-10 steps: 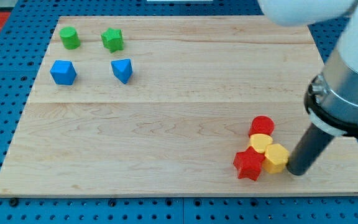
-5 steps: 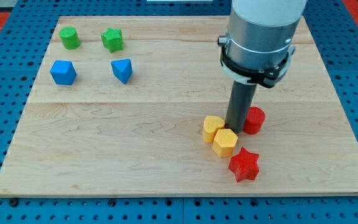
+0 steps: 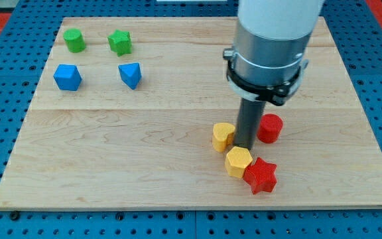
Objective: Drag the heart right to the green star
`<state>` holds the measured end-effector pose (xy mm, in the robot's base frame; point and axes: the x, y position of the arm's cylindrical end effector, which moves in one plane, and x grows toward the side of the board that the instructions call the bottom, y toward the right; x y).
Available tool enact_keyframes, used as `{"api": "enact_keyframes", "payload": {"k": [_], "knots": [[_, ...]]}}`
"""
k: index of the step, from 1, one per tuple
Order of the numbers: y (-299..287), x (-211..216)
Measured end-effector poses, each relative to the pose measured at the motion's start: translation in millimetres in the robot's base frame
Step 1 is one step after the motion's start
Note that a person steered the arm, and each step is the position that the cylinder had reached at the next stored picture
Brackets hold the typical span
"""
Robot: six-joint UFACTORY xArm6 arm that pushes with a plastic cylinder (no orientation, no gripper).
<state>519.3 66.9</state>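
Observation:
The yellow heart (image 3: 222, 136) lies on the wooden board at the lower right of middle. My tip (image 3: 245, 145) stands right beside it, touching its right side. The green star (image 3: 119, 42) sits far off at the view's top left. A yellow hexagon (image 3: 238, 161) lies just below my tip, touching a red star (image 3: 261, 175). A red cylinder (image 3: 269, 128) stands just right of my rod.
A green cylinder (image 3: 74, 40) sits left of the green star. A blue block (image 3: 67, 77) and a second blue block (image 3: 130, 74) lie below them. The arm's large grey body (image 3: 270, 46) hangs over the board's upper right.
My tip swept left from the board's right edge into the cluster. The heart and hexagon were pushed left, the red star ended lower right, and the heart has now parted from the hexagon.

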Motion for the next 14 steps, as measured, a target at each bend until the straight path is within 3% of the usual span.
{"api": "enact_keyframes", "payload": {"k": [2,3,4,5,8,10,11,13,14], "knots": [[-60,-59],[-66,-31],[-102,-38],[-129,-83],[-91,-174],[-17,-196],[-58,-233],[-10,-177],[-58,-200]]}}
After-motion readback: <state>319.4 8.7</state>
